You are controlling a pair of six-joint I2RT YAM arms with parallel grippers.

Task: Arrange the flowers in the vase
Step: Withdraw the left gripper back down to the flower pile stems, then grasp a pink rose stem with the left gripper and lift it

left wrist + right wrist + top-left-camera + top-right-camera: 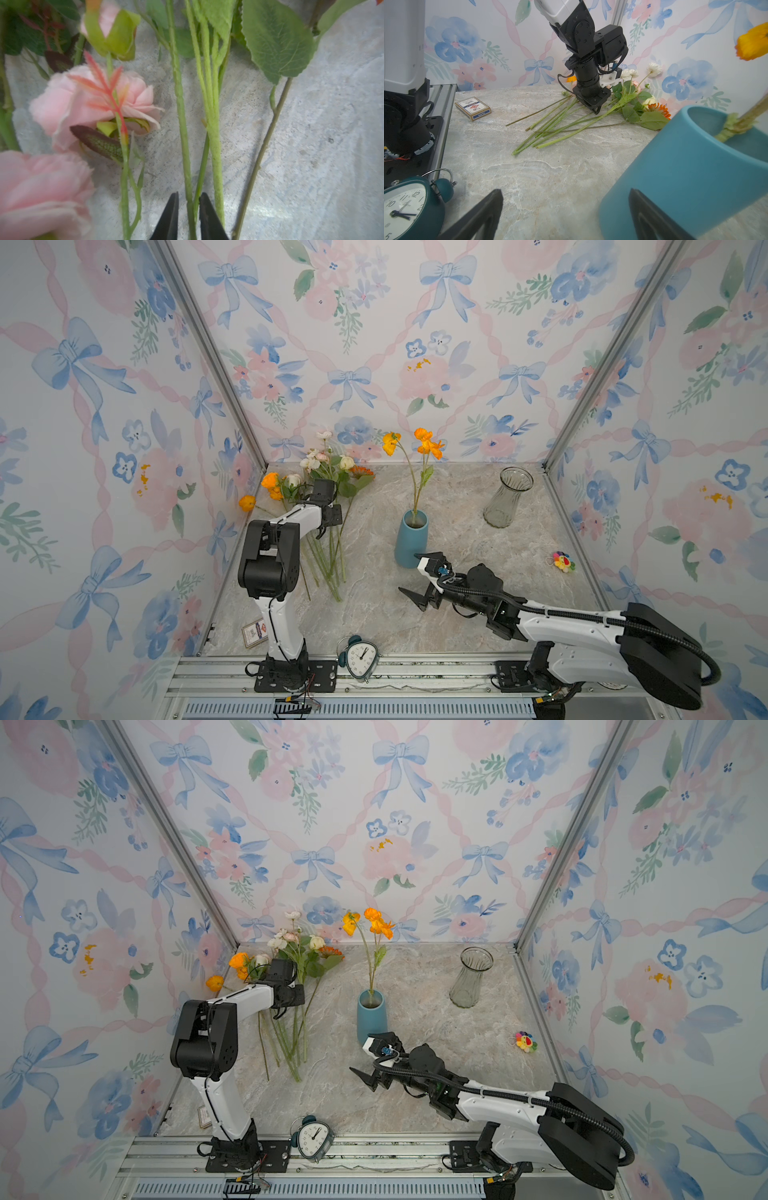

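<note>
The flowers (630, 113) lie fanned on the surface (365, 626): fuzzy green stems, pink, cream and orange blooms. The left tool (189, 199) stands narrow around two stems, though I cannot tell if it grips them. The right tool (564, 193) gapes wide.

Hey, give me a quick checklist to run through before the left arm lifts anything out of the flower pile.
1. Left gripper down at the loose flowers: ok.
2. Only one stem between the jaws: not ok, two stems sit there.
3. Jaws fully closed: not yet, a gap still shows between them.
4. Right gripper open and empty: ok.
5. Blue vase upright, orange flowers standing in it: ok.
6. Glass vase upright and empty: ok.
</note>
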